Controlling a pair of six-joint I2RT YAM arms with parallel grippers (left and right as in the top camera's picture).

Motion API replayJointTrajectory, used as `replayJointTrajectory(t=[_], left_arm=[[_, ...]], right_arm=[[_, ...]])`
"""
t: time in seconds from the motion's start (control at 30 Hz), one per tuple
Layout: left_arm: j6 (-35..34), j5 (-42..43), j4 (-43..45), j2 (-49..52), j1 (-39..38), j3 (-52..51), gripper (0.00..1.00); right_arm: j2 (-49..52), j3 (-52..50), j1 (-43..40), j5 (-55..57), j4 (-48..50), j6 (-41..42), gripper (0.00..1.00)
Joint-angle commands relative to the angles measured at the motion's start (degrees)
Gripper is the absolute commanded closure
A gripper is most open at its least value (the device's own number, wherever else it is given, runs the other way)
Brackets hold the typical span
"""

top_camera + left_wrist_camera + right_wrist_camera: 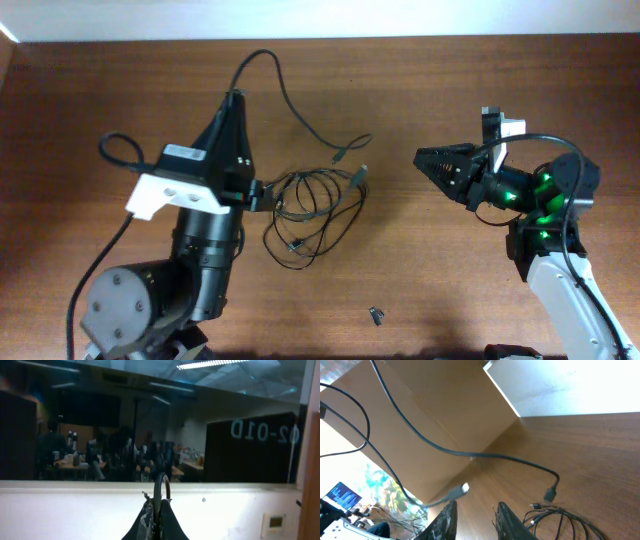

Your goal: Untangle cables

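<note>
Overhead, my left claw [262,192] sat clenched on the left edge of the cables [318,205]. The left wrist view showed a thin black loop pinched upright between its closed fingers [172,527]. The tangle spread over the table [420,80] just to the right of that claw, and one strand ran past it toward the far edge. A small dark clip [377,316] lay well apart from both claws, on the near side. Further right, my right claw [418,156] pointed at the coils from well apart, fingers parted and gripping nothing. In its wrist view the coils lay ahead and to its right.
</note>
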Motion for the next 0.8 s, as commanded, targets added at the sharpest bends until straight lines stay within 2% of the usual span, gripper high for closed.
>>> replayJointTrajectory(t=[0.0,0.17,0.27,0.33,0.43,0.5,0.7,0.77], left_arm=[[0.6,-1.4,-0.2,-0.7,0.1,0.5,1.00],[0.5,1.3,-1.6,-0.5,0.1,0.5,1.00],[-2.2,4.2,-0.2,0.0,0.1,0.5,1.00],[-4.4,4.2,0.6,0.2,0.1,0.5,1.00],[-8.8,4.2,1.2,0.2,0.1,0.5,1.00],[-12.1,4.2,1.2,0.2,0.1,0.5,1.00],[-20.0,4.9,1.2,0.2,0.0,0.5,1.00],[-22.3,4.9,1.2,0.2,0.0,0.5,1.00]], right_arm=[[0.3,0.6,-0.3,-0.5,0.2,-0.9,0.74],[0.3,0.6,-0.3,1.2,-0.9,-3.7,0.73],[0.3,0.6,-0.3,-0.8,-2.5,-13.0,0.62],[0.3,0.6,-0.3,-0.7,-5.3,-17.4,0.51],[0.7,0.6,-0.3,-0.4,-8.6,-22.2,0.46],[1.9,0.6,-0.3,0.8,-9.8,-22.8,0.42],[7.9,0.6,-0.2,1.0,-9.9,-22.9,0.41],[9.7,0.6,0.2,1.0,-9.8,-23.3,0.34]])
